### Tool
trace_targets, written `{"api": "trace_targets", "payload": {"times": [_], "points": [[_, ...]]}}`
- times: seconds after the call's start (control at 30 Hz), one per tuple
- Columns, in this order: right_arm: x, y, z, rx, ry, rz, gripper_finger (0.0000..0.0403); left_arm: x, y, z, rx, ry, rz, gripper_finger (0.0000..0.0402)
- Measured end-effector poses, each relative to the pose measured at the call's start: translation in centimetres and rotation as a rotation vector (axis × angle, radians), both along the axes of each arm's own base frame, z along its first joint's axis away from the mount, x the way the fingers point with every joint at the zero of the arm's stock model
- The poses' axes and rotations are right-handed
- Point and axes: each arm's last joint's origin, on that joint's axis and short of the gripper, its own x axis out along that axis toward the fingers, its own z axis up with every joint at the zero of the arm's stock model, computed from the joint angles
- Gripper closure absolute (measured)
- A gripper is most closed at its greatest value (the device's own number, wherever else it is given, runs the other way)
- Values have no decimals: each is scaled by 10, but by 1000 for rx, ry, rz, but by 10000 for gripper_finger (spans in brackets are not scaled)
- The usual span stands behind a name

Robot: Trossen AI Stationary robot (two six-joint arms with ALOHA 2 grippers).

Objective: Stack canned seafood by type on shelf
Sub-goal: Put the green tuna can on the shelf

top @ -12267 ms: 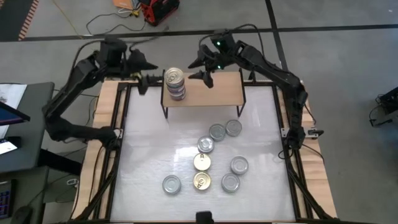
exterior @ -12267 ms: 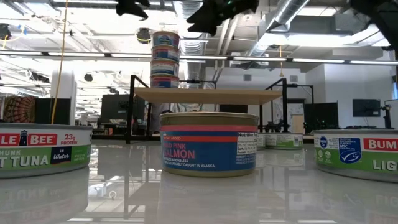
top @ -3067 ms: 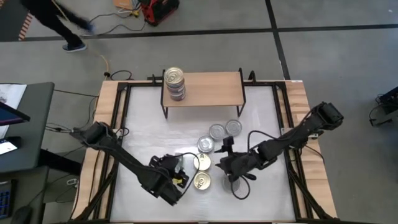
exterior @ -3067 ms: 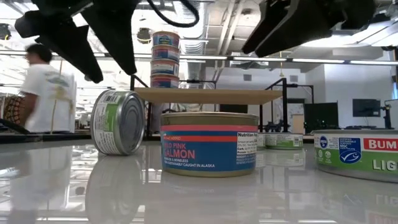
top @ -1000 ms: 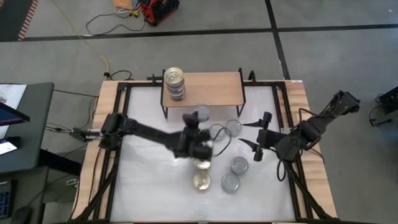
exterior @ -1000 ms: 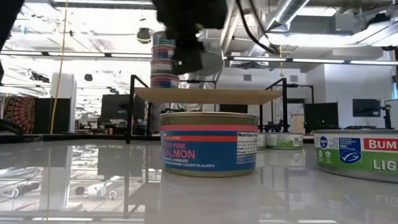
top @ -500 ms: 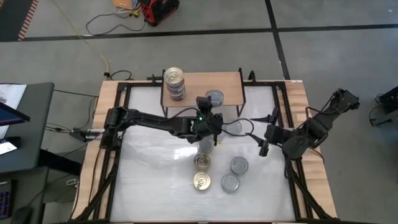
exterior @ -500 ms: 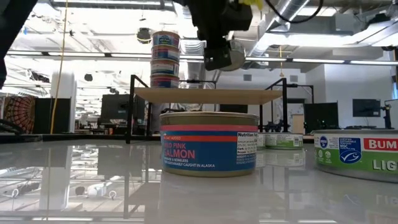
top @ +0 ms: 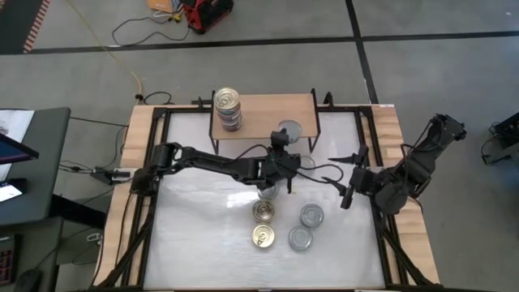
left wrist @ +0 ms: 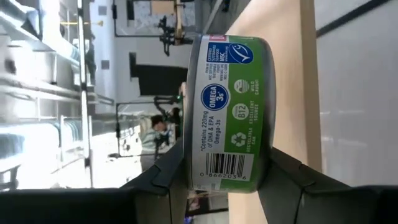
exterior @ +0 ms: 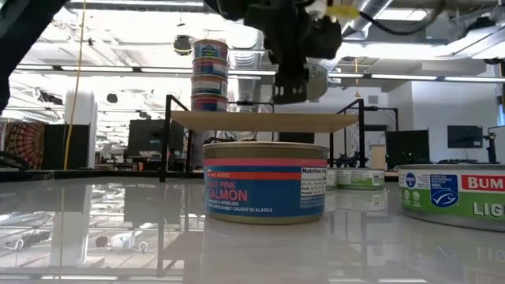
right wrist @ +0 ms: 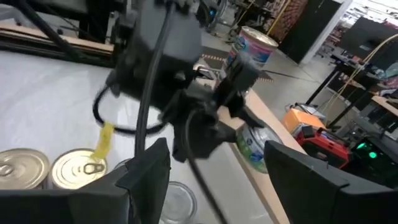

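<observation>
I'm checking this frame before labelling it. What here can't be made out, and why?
- High view: the can under the left gripper, hidden by the arm; lid colour unclear.
- Low view: whether the held can touches the shelf; the gripper blocks it.
- Right wrist view: the left arm is motion-blurred.
- Low view: the tuna can is cut off by the picture's edge.

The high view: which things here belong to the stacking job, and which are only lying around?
Job: shelf; stack of cans on it; green-label can in left gripper; loose cans on the table.

Lying about: red device and orange cable on the floor.
</observation>
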Motion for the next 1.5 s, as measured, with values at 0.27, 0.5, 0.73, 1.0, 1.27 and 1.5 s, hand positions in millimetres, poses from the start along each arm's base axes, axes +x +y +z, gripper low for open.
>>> {"api": "trace_targets", "payload": {"times": [0.27,0.5,0.73,1.0,1.27,1.5], "points": [[-3,7,-4,-12,6,18,112,0,19,-4,-12,35,22,260],[-9,10,-5,-13,-5,12,112,-5,37,-13,-53,41,64,256],[-10,11,-5,-8,-14,10,112,-6,33,-18,-101,51,15,243],[-10,11,-5,7,-23,6,112,-5,29,-19,-118,93,-35,211],[-10,11,-5,20,-33,2,112,-5,27,-12,-107,93,-21,168],[-9,12,-4,26,-39,2,112,-5,23,-10,-110,119,-38,162]]}}
